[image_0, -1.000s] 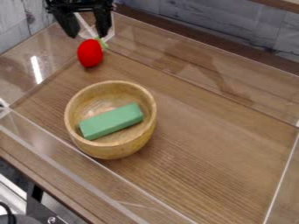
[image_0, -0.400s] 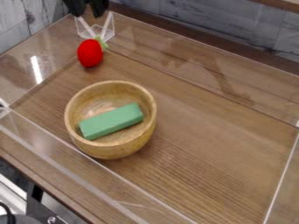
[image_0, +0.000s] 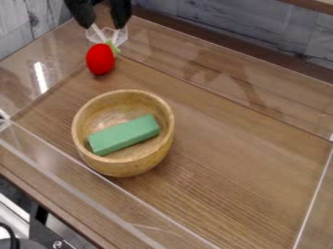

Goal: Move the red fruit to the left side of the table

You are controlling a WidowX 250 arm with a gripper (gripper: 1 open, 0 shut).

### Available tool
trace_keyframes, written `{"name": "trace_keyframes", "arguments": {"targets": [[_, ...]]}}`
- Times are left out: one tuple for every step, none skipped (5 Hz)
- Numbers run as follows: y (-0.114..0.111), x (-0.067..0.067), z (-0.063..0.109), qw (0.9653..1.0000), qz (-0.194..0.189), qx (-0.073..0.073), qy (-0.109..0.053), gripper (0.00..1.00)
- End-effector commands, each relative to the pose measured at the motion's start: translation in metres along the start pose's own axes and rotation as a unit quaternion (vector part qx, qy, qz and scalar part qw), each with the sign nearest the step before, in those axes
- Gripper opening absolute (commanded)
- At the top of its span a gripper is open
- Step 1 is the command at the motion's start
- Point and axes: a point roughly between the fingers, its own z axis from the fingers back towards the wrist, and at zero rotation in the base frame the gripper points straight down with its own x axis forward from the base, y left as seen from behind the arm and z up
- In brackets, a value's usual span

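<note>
Red fruit (image_0: 100, 59) below open claw (image_0: 100, 14)

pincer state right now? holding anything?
Pincer: open, holding nothing; the small round red toy fruit sits on the brown wood-grain table below it.

My black fingers (image_0: 86, 13) look matt. The red fruit (image_0: 100, 59) seems smooth plastic. The table (image_0: 235, 126) is brown wood-grain with a slight sheen, walled in glossy clear acrylic (image_0: 313, 209). The bowl (image_0: 92, 112) is pale wood, the green block (image_0: 124, 134) matt.

Fruit (image_0: 100, 58) behind bowl (image_0: 124, 131) — block (image_0: 124, 134) inside — gripper (image_0: 100, 19) above fruit.
</note>
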Motion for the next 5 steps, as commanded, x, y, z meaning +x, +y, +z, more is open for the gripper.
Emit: {"name": "trace_keyframes", "arguments": {"targets": [[-0.003, -0.008, 0.025, 0.9996, -0.016, 0.002, -0.022, 1.0], [-0.007, -0.019, 0.033, 0.9993, -0.034, -0.003, -0.017, 1.0], [-0.026, -0.023, 0.037, 0.9974, -0.071, -0.006, -0.011, 1.0], [-0.05, -0.039, 0.041, 0.9922, -0.124, -0.01, 0.0, 1.0], [-0.064, -0.052, 0.041, 0.9852, -0.17, -0.016, 0.016, 1.0]]}}
